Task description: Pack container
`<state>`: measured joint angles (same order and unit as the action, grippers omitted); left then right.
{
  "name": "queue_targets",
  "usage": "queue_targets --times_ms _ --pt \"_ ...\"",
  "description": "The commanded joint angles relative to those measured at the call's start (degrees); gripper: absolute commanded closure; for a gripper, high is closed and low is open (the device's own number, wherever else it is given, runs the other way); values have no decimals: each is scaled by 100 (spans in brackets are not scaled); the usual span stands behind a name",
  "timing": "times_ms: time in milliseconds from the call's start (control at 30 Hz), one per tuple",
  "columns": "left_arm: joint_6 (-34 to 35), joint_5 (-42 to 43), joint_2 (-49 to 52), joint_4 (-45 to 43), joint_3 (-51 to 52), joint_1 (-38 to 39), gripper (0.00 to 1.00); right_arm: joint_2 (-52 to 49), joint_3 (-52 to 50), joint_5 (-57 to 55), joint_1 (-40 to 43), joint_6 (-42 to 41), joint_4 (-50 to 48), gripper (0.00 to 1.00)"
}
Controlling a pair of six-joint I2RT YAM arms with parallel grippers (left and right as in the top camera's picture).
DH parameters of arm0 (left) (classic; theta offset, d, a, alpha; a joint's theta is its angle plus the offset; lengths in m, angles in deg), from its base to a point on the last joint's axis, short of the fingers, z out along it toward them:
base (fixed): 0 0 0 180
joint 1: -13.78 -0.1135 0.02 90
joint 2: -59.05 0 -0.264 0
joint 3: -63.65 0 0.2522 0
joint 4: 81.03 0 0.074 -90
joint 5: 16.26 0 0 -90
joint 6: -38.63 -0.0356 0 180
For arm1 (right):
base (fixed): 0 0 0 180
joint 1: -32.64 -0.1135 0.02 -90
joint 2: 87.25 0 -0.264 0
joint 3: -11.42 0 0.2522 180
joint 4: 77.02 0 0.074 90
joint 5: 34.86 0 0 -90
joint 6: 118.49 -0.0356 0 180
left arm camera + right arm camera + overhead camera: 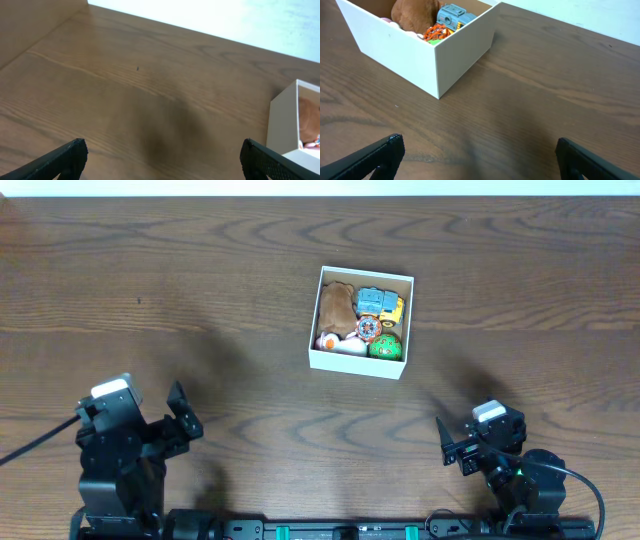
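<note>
The container [356,364], a small square white box with a tan inside, sits on the table right of centre. It holds a brown plush toy [336,307], a blue and yellow toy truck [379,302], a green ball [385,346], an orange ring toy [367,328] and a white and orange toy [338,343]. The box also shows in the right wrist view [415,55] and at the edge of the left wrist view [285,120]. My left gripper [162,157] is open and empty near the front left. My right gripper [479,152] is open and empty, in front of the box.
The dark wooden table [180,290] runs to a pale edge at the back [320,188]. The arm bases stand at the front left [115,470] and front right [520,480]. A small dark speck [138,69] marks the wood.
</note>
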<state>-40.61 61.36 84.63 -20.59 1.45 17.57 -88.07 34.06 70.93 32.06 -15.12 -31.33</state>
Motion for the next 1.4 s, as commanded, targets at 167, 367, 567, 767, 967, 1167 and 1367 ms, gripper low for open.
queue_targets --times_ms 167,367,567,767,967,1167,1367 --pt "98 136 -632 -376 791 -35 2 50 -31 -37 -52 -92 0 1" --pt "98 210 -1165 -1027 1655 -35 2 50 -31 -37 -52 -92 0 1" --pt "101 323 -1631 -1386 2365 -35 2 50 -31 -37 -52 -92 0 1" --pt "98 409 -1991 -1589 2929 -35 2 50 -31 -35 -52 -92 0 1" --pt "105 450 -2371 -1888 3519 -35 2 50 -31 -37 -52 -92 0 1" --pt "118 448 -2546 -2026 3842 -35 2 50 -31 -37 -52 -92 0 1" --pt "118 448 -2549 -2022 4000 -17 2 50 -31 -37 -52 -92 0 1"
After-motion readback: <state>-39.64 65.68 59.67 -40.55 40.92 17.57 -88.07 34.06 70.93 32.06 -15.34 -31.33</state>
